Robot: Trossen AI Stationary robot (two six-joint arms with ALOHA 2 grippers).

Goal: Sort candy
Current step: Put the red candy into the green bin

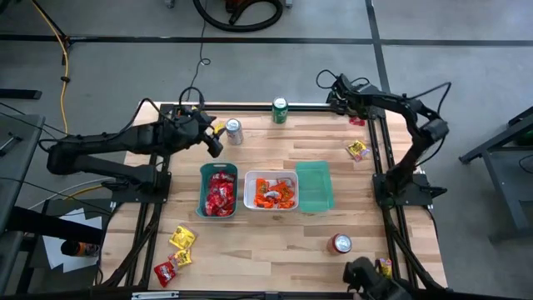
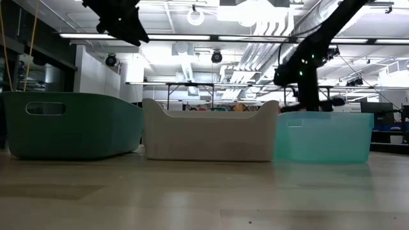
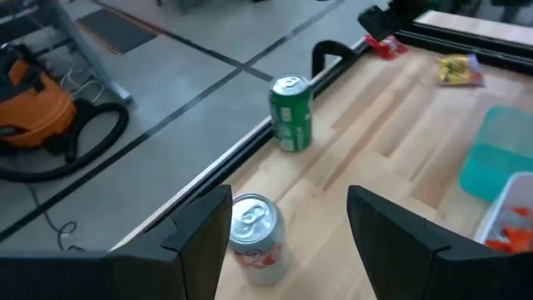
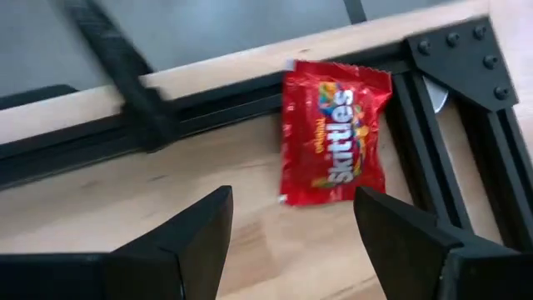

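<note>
A red candy packet (image 4: 335,133) lies flat on the wood at the table's far right corner, against the black frame (image 4: 433,108). My right gripper (image 4: 291,242) hovers over it, open, fingers pointing down, the packet just beyond the fingertips; in the high view this gripper (image 1: 343,102) is beside the packet (image 1: 356,122). A yellow candy packet (image 1: 358,150) lies nearer on the right. My left gripper (image 3: 287,204) is open at the far left, above a silver can (image 3: 254,229). More candy packets (image 1: 179,254) lie at the near left corner.
In the table's middle stand a green tray (image 1: 203,200) with red candy, a white tray (image 1: 247,193) with orange candy and a teal tray (image 1: 314,186). A green can (image 1: 280,110) stands at the far edge, a red can (image 1: 341,242) near right.
</note>
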